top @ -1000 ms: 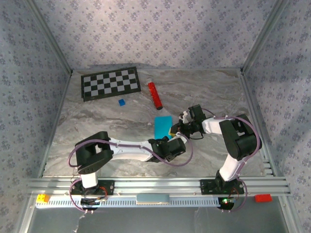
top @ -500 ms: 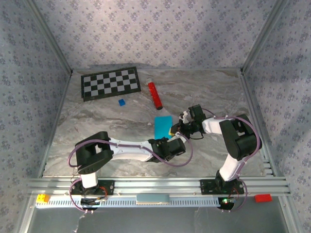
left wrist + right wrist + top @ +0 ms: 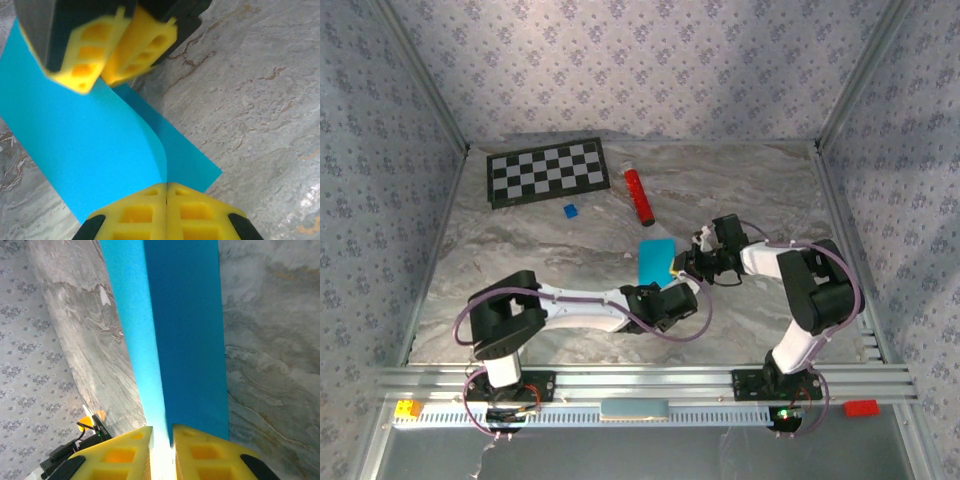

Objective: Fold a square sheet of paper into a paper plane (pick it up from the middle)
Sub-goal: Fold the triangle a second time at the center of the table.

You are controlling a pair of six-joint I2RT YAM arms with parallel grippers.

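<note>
Cyan paper (image 3: 655, 260), half folded, lies just right of centre on the marble table (image 3: 520, 250), between two grippers.
In the left wrist view the paper is a smooth bright sheet, with one flap curling up over the flat layer beneath. The left arm lies low across the table from the lower left. The left gripper (image 3: 672, 287) is clenched on the paper's near edge, its yellow pads pressed together on the fold. The right arm bends back from the lower right, forearm reaching left, with the right gripper (image 3: 686, 263) at the paper's right edge. Its pads stand a sliver apart astride the fold, and I cannot tell whether they pinch it. In the upper left are a checkerboard (image 3: 546, 171), a blue block (image 3: 570, 211) and a red cylinder (image 3: 638, 195), all apart from the paper.
</note>
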